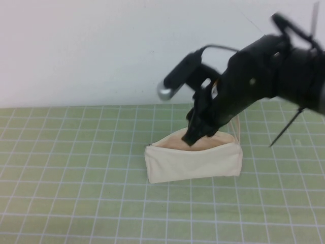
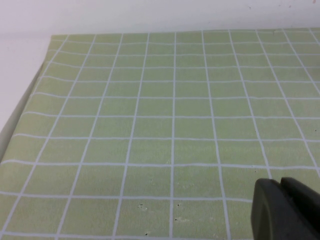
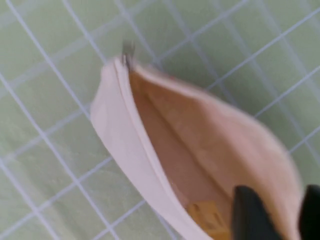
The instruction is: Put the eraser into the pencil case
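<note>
Inside the open pencil case (image 3: pixel 150 150) lies the eraser (image 3: pixel 210 220), apparently loose, just beside the right gripper (image 3: pixel 277 215), its fingers apart, while the left gripper (image 2: pixel 285 210), fingers together, hovers over bare surface (image 2: pixel 150 125).

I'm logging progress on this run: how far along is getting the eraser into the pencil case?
Nearly done. The eraser already lies inside the open pencil case, free of the right claw, whose fingers are open at the case's mouth. Nothing is held now. Left: lift that claw clear. The left claw hangs shut over bare mat, idle.
</note>
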Robot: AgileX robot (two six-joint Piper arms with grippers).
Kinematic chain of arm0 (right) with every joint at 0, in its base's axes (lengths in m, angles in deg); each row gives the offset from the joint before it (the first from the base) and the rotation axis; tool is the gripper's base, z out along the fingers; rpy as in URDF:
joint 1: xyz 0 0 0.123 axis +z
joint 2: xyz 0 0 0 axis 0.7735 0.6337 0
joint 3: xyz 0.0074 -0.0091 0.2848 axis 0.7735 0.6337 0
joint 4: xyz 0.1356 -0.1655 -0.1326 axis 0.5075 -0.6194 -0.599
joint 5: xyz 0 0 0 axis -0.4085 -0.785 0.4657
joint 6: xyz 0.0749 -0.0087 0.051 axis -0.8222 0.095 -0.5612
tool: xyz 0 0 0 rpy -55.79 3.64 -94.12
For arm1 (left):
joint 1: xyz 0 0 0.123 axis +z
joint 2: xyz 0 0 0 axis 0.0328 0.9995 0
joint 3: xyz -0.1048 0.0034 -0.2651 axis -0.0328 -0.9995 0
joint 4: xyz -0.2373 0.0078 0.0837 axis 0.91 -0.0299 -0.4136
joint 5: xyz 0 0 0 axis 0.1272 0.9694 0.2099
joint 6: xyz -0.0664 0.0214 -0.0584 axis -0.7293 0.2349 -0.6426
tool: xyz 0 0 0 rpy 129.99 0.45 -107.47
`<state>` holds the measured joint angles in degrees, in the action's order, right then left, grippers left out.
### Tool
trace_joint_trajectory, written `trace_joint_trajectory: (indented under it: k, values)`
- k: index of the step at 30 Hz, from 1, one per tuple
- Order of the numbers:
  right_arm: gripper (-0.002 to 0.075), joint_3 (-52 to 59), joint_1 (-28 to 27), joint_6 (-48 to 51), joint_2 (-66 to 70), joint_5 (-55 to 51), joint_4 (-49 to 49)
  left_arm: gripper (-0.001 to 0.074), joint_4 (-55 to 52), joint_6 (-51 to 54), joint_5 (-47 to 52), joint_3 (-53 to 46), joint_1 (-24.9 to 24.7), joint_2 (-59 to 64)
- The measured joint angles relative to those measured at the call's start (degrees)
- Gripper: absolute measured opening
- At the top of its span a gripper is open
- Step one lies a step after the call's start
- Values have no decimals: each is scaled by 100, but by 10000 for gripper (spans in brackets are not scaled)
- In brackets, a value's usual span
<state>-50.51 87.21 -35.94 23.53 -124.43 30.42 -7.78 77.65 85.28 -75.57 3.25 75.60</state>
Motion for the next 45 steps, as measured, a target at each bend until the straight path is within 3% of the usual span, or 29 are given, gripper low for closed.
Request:
trace_joint_trajectory:
  k: [4,8,16,21,29,36,45]
  values:
    - [66,80,0,-92,-724,-17,159,-1,0,0,0,0,0,0]
    - [13,672,0,-55,-1692,287,464,-1,0,0,0,0,0,0]
    - [0,3254,0,-43,-3984,1624,915,-1,0,0,0,0,0,0]
    - [-1,4399,0,-43,-5297,1795,949,-1,0,0,0,0,0,0]
    - [-1,5322,0,-43,-6952,1645,962,-1,0,0,0,0,0,0]
    - [-1,6125,0,-43,-8141,765,1135,-1,0,0,0,0,0,0]
    - [-1,7525,0,-43,-9341,1318,1135,-1,0,0,0,0,0,0]
